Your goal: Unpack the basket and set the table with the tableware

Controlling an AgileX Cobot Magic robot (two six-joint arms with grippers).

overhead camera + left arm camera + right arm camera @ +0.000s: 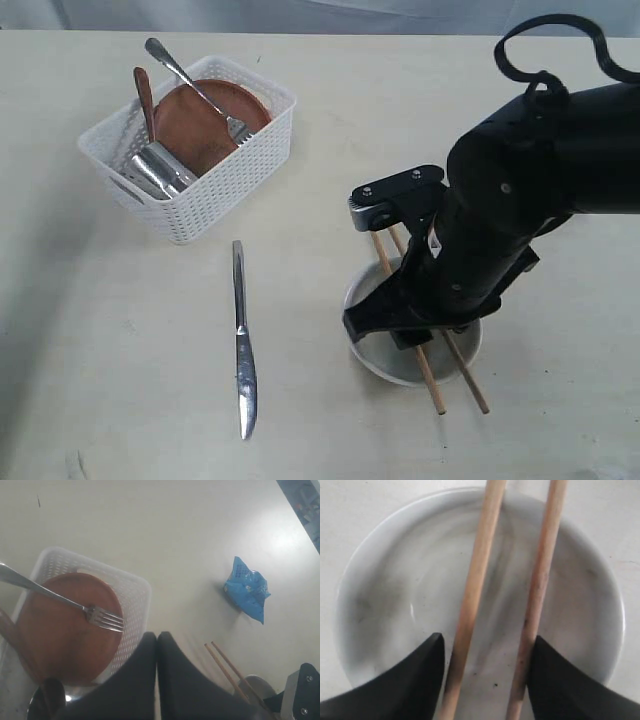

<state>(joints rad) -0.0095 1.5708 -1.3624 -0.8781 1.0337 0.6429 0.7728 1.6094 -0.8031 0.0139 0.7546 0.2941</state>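
Observation:
The white basket (215, 215) stands at the back left of the table (100, 350). It holds the brown plate (200, 125), the fork (190, 80), the wooden spoon (145, 95) and the steel cup (160, 170). The knife (243, 340) lies flat in front of it. The two chopsticks (432, 385) rest across the off-white bowl (385, 362). Right above the bowl my right gripper (487, 640) is open, one finger outside each chopstick (475, 580). My left gripper (157, 637) is shut and empty, high beside the basket (135, 595); it does not show in the exterior view.
A crinkly blue snack packet (247, 592) lies on the table beyond the chopsticks (225, 665), seen only in the left wrist view. The bulky right arm (500, 200) covers most of the bowl. Bare tabletop lies at the front left and back middle.

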